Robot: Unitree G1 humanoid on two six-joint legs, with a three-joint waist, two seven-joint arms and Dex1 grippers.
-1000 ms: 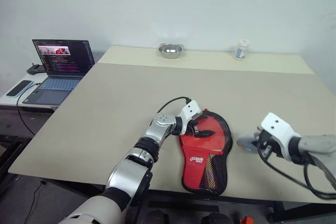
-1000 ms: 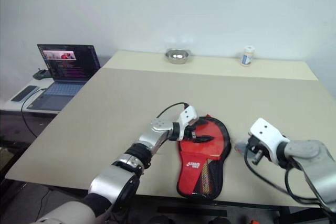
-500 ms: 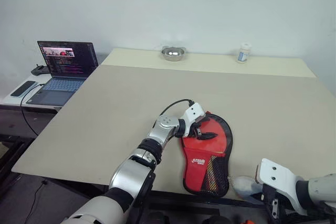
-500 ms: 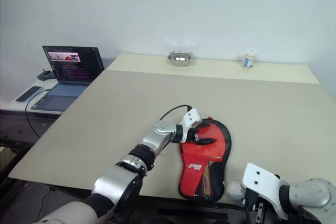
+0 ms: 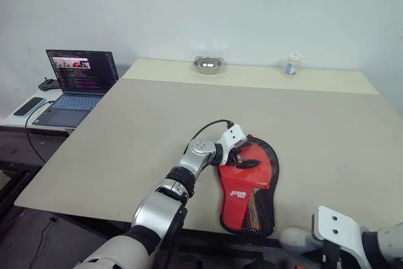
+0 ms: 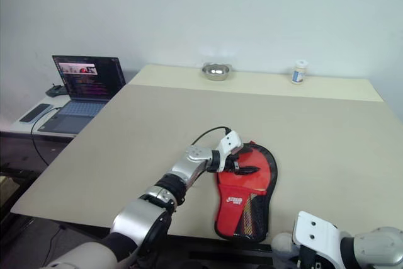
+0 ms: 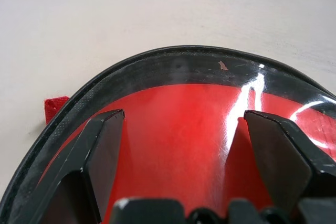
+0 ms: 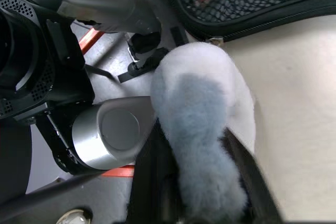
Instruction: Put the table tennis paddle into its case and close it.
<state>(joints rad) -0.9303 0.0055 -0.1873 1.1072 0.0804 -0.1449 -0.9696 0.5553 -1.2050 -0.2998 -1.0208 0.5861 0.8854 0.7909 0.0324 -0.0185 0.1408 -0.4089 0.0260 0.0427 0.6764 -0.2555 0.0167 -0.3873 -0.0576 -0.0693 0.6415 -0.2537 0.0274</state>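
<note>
The case lies flat near the table's front edge, red side up, with its white logo and black mesh toward me and a black zipper rim around it. My left gripper is open over the case's round end, its fingers spread above the glossy red face. The paddle is hidden. My right gripper hangs past the table's front edge at the lower right, shut on a fluffy grey-white thing, which also shows low in the head views.
A metal bowl and a small white bottle stand at the far edge of the table. An open laptop and a phone sit on a side desk to the left.
My right arm has drawn back from beside the case to below the table's front edge, carrying the fluffy thing. The left gripper has stayed over the case. The camera shifted slightly.
</note>
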